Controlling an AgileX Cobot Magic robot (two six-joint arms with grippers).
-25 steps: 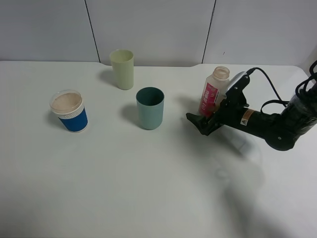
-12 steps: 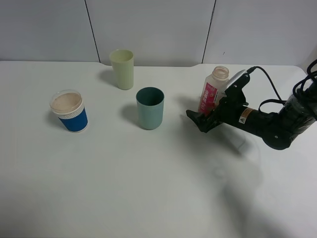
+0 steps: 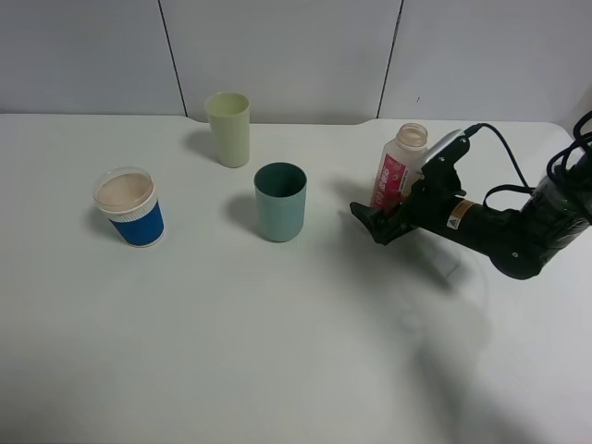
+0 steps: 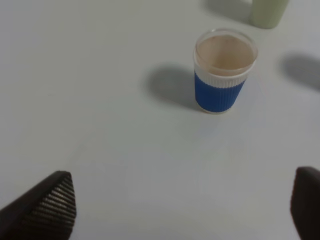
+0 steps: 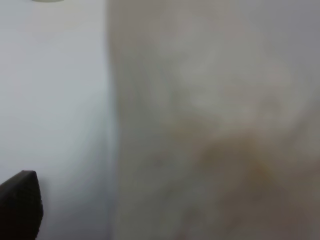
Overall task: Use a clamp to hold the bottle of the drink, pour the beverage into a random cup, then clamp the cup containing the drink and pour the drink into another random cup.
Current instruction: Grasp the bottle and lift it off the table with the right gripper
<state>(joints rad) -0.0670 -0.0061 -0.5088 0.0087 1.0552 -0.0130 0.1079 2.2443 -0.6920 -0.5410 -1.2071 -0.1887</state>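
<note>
Right gripper [image 3: 377, 220] sits low at the bottle [image 3: 398, 176], jaws spread wide & not pinching: wrist view shows one finger [image 5: 20, 205] w/ a clear gap to the bottle's side, other finger out of sight. Bottle stands upright on the table [image 3: 277, 370], right of the teal cup [image 3: 279, 203], near but apart. Blue cup [image 3: 134, 211], over on the left, holds tan drink [image 3: 123, 191] near the brim; teal cup's inside is too dark to read. Still, both pours are yet to come & this is a fresh grab. Keep jaws square to the bottle's flat sides, at label height, not the neck. If backing off, pull straight along the arm's line, no sideways brush; it looks light & likely tips easy. Left gripper [image 4: 182, 197] is spread too, empty, w/ blue cup ahead.
</note>
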